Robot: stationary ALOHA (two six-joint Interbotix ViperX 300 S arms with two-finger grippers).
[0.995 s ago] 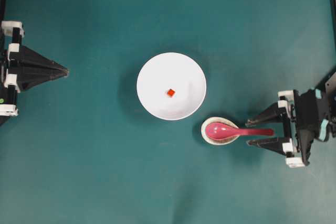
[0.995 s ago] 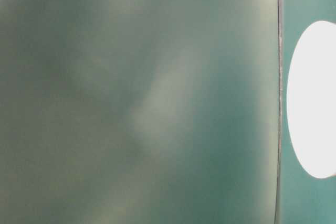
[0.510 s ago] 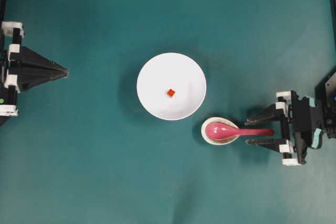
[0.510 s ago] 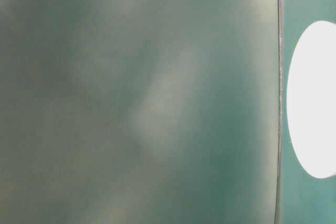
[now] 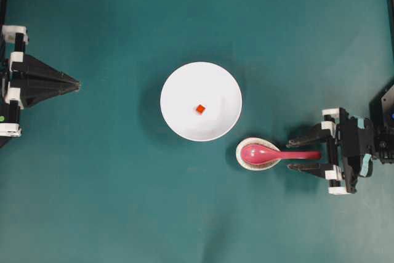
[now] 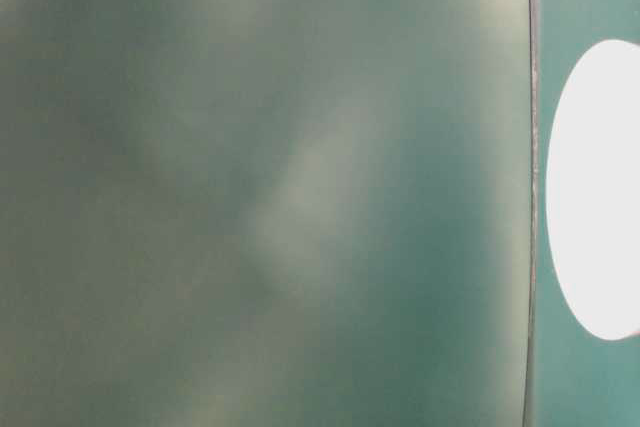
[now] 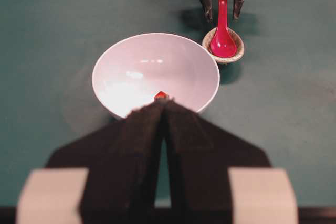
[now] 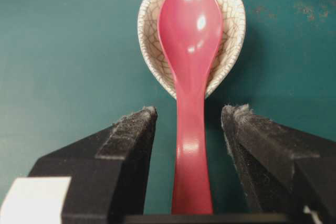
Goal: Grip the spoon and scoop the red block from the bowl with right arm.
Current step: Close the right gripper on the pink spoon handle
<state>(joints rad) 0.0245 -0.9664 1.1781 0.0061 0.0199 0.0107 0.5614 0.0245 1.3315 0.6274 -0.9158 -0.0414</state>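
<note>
The right gripper [image 8: 189, 124] has its two fingers wide apart, one on each side of the spoon [image 5: 274, 152] handle and not touching it, so I think it should squeeze slowly on the middle of the handle so the spoon does not slip or tip. The spoon's scoop rests in a small speckled dish [image 5: 248, 159] just beside the bowl [image 5: 178, 97], and the red block [image 5: 200, 109] sits in the bowl's middle. The left gripper [image 5: 74, 82], far across from the bowl, has its fingers pressed together, and nothing blocks the way.
</note>
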